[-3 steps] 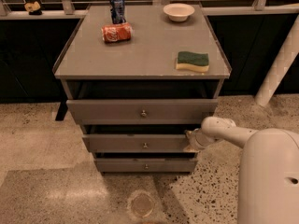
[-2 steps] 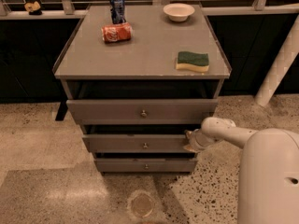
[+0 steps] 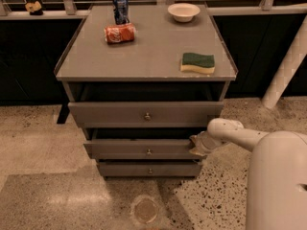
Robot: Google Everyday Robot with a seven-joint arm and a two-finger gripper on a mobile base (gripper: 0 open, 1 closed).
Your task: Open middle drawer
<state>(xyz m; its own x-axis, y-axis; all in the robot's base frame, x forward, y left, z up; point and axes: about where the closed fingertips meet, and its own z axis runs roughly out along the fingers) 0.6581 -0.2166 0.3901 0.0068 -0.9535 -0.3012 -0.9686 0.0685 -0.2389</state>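
1. Speckled floor [image 3: 43, 128] under grey table [image 3: 144, 56]; middle drawer [image 3: 139, 149] sits slightly out (knob [image 3: 148, 151] untouched).
2. Hand [image 3: 199, 145] at its right end; grip cannot be told.
3. Pull seems under way; next, draw straight outward.

Speckled terrazzo floor [image 3: 43, 143] with a round disc [image 3: 145, 210] set in it. Dark wall panels [image 3: 29, 61] stand behind the grey tabletop [image 3: 153, 56], and a white post [image 3: 289, 68] slants at right. The tool [image 3: 199, 146] sits below the tabletop's front right corner.
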